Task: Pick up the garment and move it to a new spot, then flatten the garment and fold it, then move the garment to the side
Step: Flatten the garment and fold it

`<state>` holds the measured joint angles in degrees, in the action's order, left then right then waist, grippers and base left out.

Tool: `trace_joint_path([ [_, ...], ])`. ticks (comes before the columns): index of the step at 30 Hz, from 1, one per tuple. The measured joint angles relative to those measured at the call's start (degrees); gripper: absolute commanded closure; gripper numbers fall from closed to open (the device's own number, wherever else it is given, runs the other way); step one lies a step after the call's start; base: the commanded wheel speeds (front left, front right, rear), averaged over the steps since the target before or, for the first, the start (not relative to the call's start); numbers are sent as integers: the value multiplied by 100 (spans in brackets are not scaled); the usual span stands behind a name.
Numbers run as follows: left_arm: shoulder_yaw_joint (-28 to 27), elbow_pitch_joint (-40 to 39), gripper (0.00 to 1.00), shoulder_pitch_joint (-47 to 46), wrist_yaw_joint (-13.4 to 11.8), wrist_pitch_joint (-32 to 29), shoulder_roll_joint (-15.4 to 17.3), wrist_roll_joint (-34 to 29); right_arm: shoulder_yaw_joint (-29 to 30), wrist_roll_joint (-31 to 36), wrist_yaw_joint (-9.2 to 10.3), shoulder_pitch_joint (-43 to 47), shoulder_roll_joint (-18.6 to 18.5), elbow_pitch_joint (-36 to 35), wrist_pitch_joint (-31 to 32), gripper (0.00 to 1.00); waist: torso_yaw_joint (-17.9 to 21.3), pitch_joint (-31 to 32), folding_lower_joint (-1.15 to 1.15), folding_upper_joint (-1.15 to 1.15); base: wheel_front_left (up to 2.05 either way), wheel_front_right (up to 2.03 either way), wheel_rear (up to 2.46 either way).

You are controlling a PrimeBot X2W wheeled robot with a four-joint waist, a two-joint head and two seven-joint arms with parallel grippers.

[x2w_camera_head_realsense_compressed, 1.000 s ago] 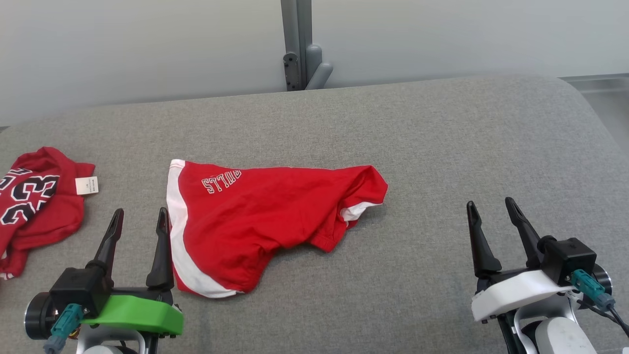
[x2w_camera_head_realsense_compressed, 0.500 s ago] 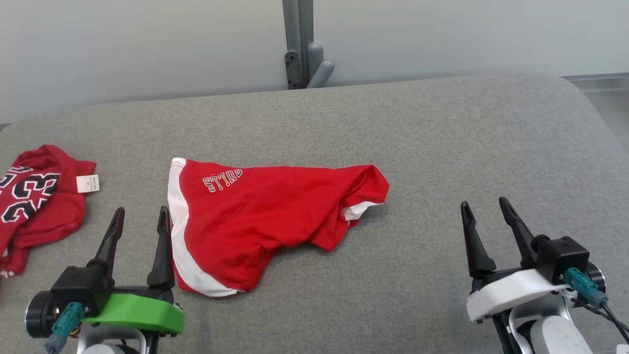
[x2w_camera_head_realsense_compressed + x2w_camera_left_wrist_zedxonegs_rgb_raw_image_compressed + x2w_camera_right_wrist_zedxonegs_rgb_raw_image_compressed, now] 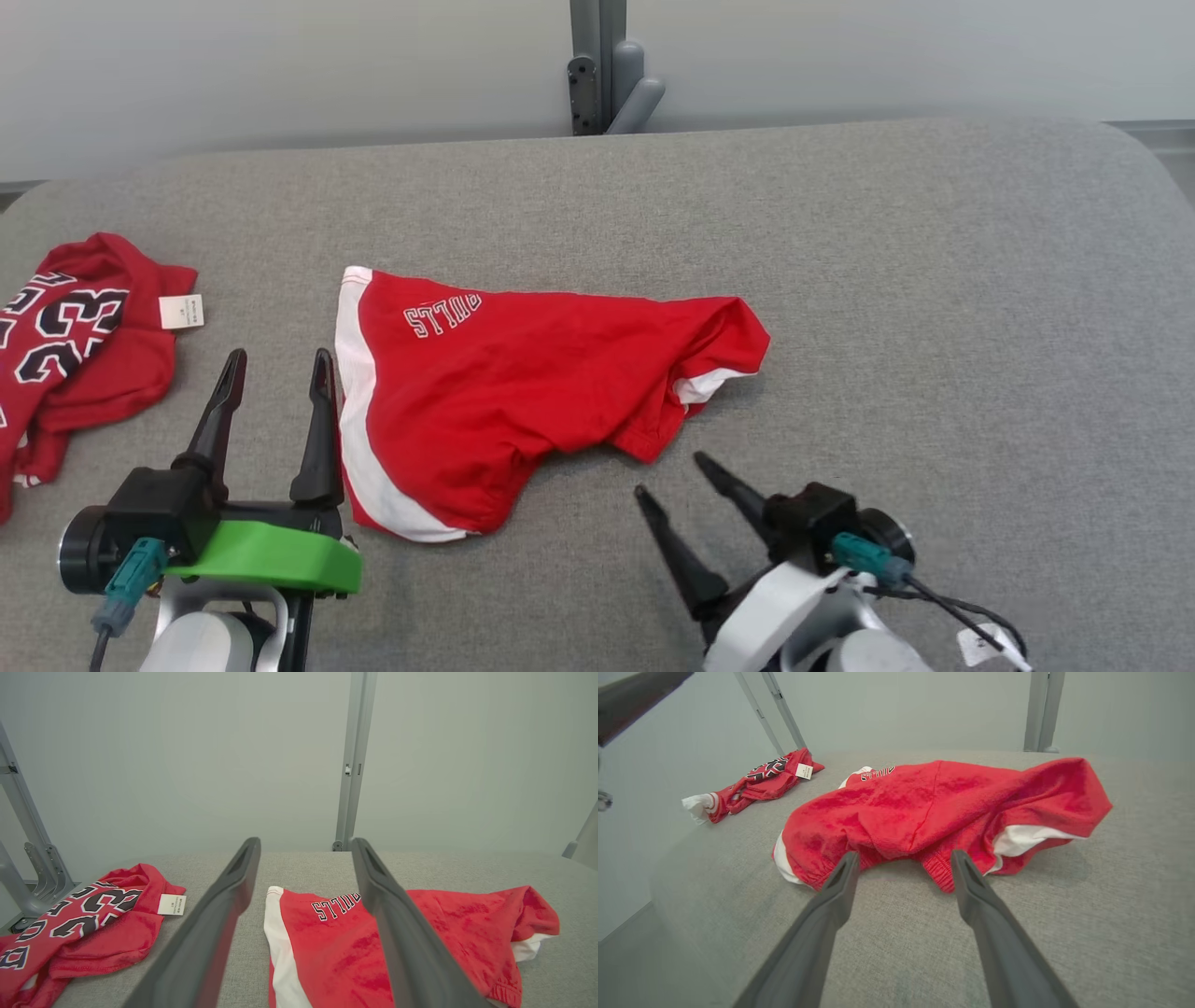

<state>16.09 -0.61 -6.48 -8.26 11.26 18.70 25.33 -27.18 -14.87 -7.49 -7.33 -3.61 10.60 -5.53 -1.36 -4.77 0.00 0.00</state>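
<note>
The red shorts (image 3: 523, 392) lie crumpled at the middle of the grey tabletop (image 3: 934, 327). The left hand (image 3: 278, 357) is released, fingers spread and holding nothing. The shorts' white stripe runs just beside its right finger, at 3 o'clock from it. The right hand (image 3: 669, 474), also spread and empty, points toward 11 o'clock, with the shorts' hem near its fingertips but apart from them. A red jersey (image 3: 75, 345) lies at 9 o'clock of the left hand.
</note>
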Motion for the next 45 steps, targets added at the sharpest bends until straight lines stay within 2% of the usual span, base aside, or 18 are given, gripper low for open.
trace_joint_path([
  [5, 78, 41, 0, -279, 69, 65, -81, -25, -912, -374, 0, -481, 2, 576, -27, 0, -136, -221, 0, 0, 0, 0, 0],
  [13, 171, 199, 0, -822, 192, 192, -223, -82, -1893, -912, 0, -1583, 33, 1599, -261, 0, -412, -778, 0, 0, 0, 0, 0],
  [19, 225, 374, 0, -1056, 271, 277, -326, -122, -2436, -1315, 0, -2264, 66, 2231, -523, 0, -659, -1144, 0, 0, 0, 0, 0],
  [25, 240, 480, 0, -1144, 326, 303, -391, -137, -2737, -1657, 0, -2746, 80, 2614, -719, 0, -863, -1380, 0, 0, 0, 0, 0],
  [26, 237, 493, 0, -1159, 331, 326, -400, -137, -2774, -1697, 0, -2820, 80, 2684, -720, 5, -884, -1414, 0, 0, 0, 0, 0],
  [27, 237, 504, 0, -1175, 348, 337, -414, -137, -2805, -1700, 0, -2898, 80, 2763, -727, 56, -903, -1445, 0, 0, 0, 0, 0],
  [28, 238, 517, 0, -1189, 359, 341, -432, -143, -2833, -1712, -2, -2978, 84, 2842, -737, 87, -919, -1474, 0, 0, 0, 0, 0],
  [29, 238, 530, 0, -1197, 371, 343, -449, -146, -2871, -1715, -2, -3061, 92, 2919, -737, 100, -933, -1502, 0, 0, 0, 0, 0],
  [34, 230, 593, 0, -1237, 407, 345, -506, -163, -3009, -1788, -2, -3256, 101, 3107, -757, 100, -979, -1601, 0, 0, 0, 0, 0],
  [41, 49, 566, 0, -1223, 423, 352, -504, -170, -3077, -1758, -1, -3215, 89, 3039, -878, 100, -822, -1602, 0, 0, 0, 0, 0],
  [45, -90, 485, 0, -1157, 413, 353, -432, -170, -2958, -1570, -5, -2947, -236, 2679, -921, 100, -643, -1560, 0, 0, 0, 0, 0],
])
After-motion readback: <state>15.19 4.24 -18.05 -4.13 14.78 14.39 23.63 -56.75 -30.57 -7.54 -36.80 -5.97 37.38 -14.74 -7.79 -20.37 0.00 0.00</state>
